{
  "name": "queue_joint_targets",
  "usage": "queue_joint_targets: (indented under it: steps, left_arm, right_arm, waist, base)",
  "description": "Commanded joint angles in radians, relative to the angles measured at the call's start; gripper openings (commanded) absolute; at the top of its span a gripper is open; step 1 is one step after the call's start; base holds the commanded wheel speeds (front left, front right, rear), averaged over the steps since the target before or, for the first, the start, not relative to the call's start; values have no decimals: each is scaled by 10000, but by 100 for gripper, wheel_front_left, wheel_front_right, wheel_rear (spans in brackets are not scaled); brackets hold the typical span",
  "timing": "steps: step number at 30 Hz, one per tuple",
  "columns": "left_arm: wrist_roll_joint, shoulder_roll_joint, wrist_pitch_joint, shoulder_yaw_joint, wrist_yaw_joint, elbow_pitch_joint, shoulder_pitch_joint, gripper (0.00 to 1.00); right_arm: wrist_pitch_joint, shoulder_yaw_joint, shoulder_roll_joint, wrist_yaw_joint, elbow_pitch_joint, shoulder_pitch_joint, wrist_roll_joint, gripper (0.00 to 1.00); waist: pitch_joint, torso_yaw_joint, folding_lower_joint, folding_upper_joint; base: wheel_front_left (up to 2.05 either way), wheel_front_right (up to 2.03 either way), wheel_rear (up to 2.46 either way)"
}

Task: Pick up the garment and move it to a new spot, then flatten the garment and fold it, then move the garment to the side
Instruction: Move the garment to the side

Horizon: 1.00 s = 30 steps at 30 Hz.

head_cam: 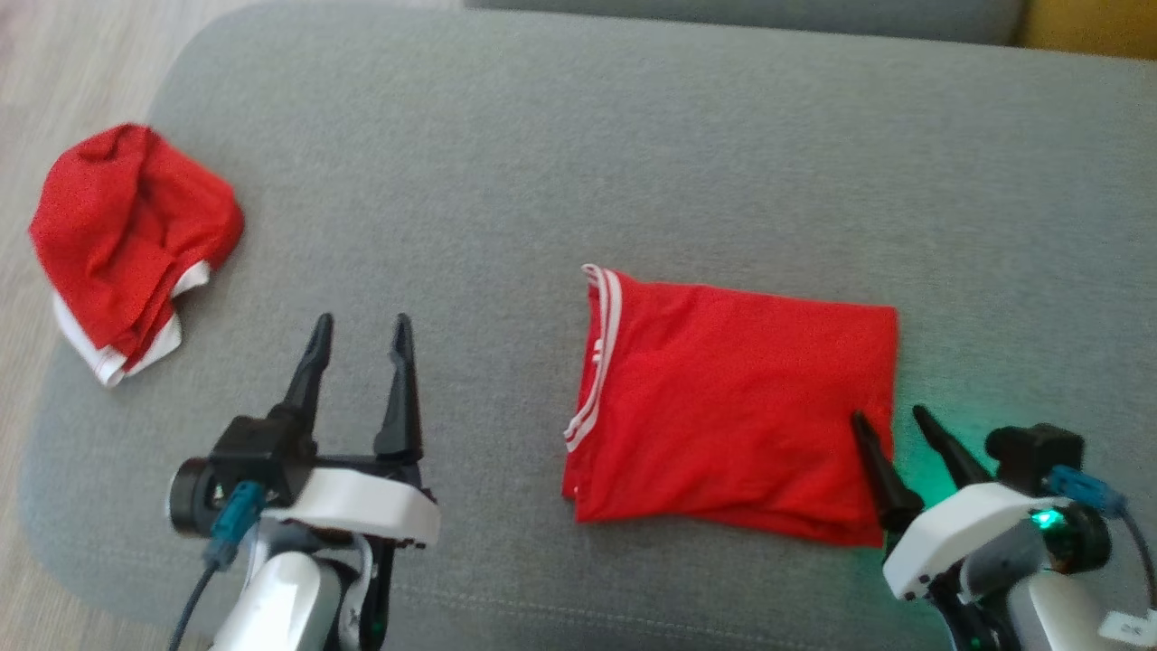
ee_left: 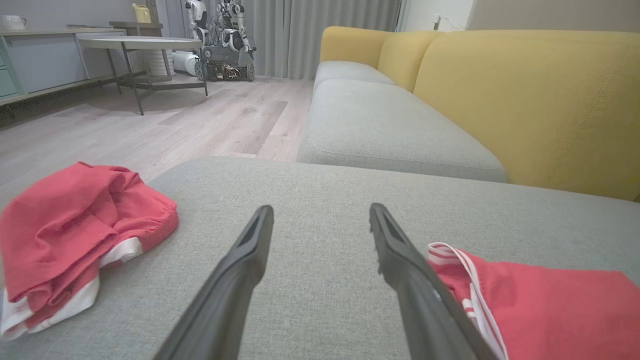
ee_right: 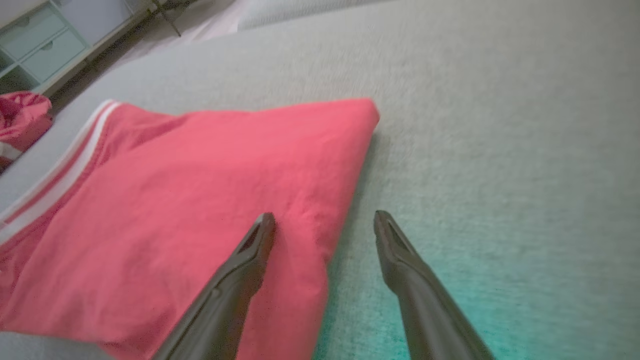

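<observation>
The garment (head_cam: 732,407) lies folded in a flat red rectangle on the grey cushion (head_cam: 542,136), its white-striped edge turned to my left. My right pincer (head_cam: 888,414) is spread and holds nothing. It straddles the garment's right edge near the corner closest to me, one finger over the cloth and the other over bare cushion. Whether the finger touches the cloth I cannot tell. My left pincer (head_cam: 362,321) is spread too and empty, just left of the garment's striped edge, over bare cushion. Well to the left of the garment, past that pincer, a crumpled red garment (head_cam: 126,235) sits heaped at the cushion's rim. Beyond the garment stands a yellow sofa (ee_left: 525,100).
</observation>
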Motion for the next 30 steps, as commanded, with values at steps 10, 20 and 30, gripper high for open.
queue_joint_targets:
  steps: [10, 20, 30]
  left_arm:
    - [237, -229, -211, 379, -171, -36, -740, 100]
    - [413, -192, -219, 573, -287, -188, -725, 100]
    - [638, -5, -209, 605, -331, -390, -1101, 100]
  right_arm:
    - [309, 918, -311, -9, 1305, -1073, 537, 0]
    - [294, 1884, -818, -9, 1145, -1742, 638, 0]
    - [215, 2821, -1992, -9, 1196, -3247, 1109, 0]
  waist:
    - [390, 130, 0, 0]
    - [425, -1170, 0, 0]
    - [939, -3461, 0, 0]
  base:
    - [0, 0, 0]
    - [0, 0, 0]
    - [0, 0, 0]
